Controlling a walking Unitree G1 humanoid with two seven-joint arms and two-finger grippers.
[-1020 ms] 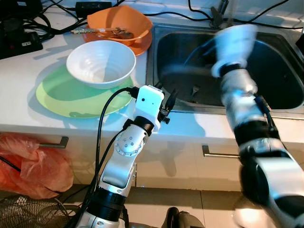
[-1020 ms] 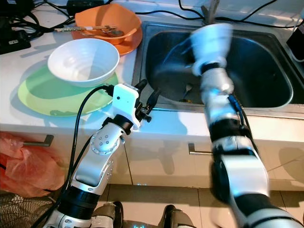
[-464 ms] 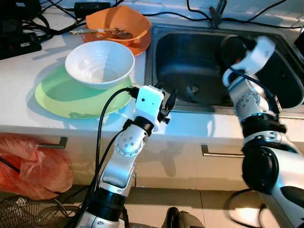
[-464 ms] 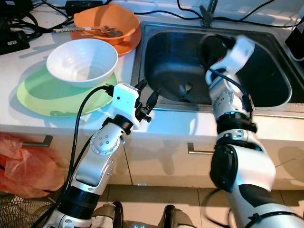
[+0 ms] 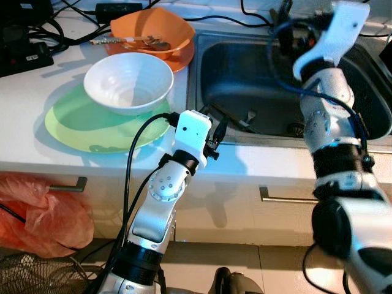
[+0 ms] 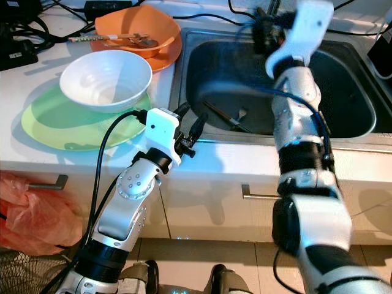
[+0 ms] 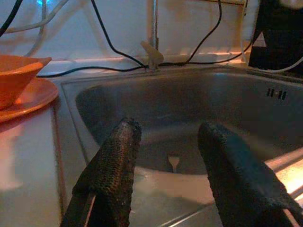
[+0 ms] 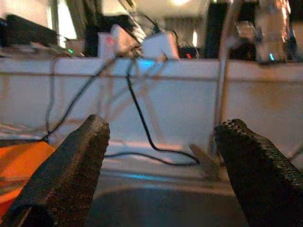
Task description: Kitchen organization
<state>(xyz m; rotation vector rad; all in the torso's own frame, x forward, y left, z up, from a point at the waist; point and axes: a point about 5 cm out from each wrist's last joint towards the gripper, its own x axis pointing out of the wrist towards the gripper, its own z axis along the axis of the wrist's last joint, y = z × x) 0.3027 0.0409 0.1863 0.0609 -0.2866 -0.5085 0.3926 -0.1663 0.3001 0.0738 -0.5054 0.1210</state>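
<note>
The left gripper (image 7: pixel 165 156) is stationed at the front rim of the sink (image 5: pixel 245 73), fingers (image 7: pixel 116 161) released with a clear gap, grasping nothing, pointing across the basin toward the faucet (image 7: pixel 152 47) at the back wall. The right gripper (image 8: pixel 156 161) is raised above the rear of the sink, fingers (image 8: pixel 71 165) spread wide and empty, aimed at the wall and the faucet stem. On the sink floor, beyond the left fingers, lies a dark slender utensil (image 5: pixel 231 117); its long axis runs diagonally, one end toward the front-left corner of the basin, the other toward a small light utensil (image 5: pixel 250 116) near the drain. To the outer side of the left fingers, on the tabletop (image 5: pixel 24 104), a white bowl (image 5: pixel 128 81) sits upright on a green plate (image 5: pixel 79 125); behind it an orange bowl (image 5: pixel 150 29) rests on an orange plate (image 5: pixel 184 58). The head views show the dark utensil; the left wrist view shows only the light one. The right wrist view shows cables (image 8: pixel 142 123) along the wall. The basin interior offers open room between both grippers.
</note>
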